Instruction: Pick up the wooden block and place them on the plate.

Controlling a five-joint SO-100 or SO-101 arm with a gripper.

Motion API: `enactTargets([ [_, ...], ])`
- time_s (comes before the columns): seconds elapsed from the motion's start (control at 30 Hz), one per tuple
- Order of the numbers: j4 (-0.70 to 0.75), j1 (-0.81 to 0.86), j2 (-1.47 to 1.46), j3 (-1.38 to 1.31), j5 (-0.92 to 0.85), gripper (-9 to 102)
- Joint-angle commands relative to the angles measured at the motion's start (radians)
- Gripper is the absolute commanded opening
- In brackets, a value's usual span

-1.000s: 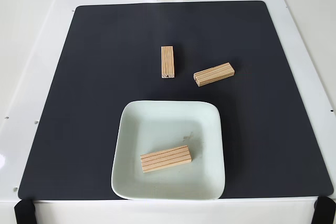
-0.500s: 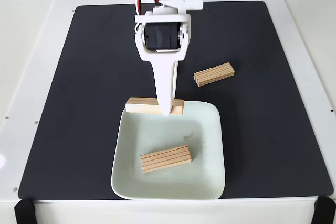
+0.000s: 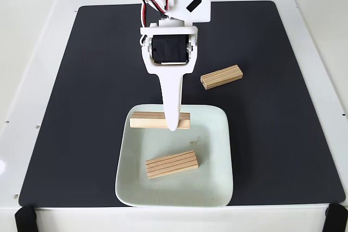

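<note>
My own finger [image 3: 173, 104] hides the middle of the wooden block [image 3: 147, 119] I carry; my arm's upper part runs off the top edge; the second finger seems hidden behind.

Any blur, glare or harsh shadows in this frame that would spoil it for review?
Fixed view: sharp throughout, no motion blur on the pincer or the wooden block it holds; lighting soft and even, with faint shadows under the blocks; no strong glare on the plate; the black mat looks uniformly matte.
</note>
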Motion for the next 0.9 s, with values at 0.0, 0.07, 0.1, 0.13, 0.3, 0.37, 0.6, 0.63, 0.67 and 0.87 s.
enactTargets([
  [0.0,-0.009,0.003,0.014,-0.051,-0.006,0],
  [0.07,-0.009,0.000,0.015,-0.051,-0.005,1],
  [0.1,-0.009,-0.002,0.015,-0.051,0.002,4],
  [0.13,-0.009,-0.002,0.015,-0.051,0.006,9],
  [0.3,-0.009,0.003,0.020,-0.044,0.044,42],
  [0.37,-0.009,-0.002,0.025,-0.048,0.034,44],
  [0.6,-0.009,-0.012,0.034,-0.048,0.021,33],
  [0.63,-0.009,-0.014,0.035,-0.048,0.021,31],
  [0.67,-0.008,-0.015,0.041,-0.048,0.021,29],
  [0.87,-0.002,-0.020,0.245,0.107,0.025,9],
])
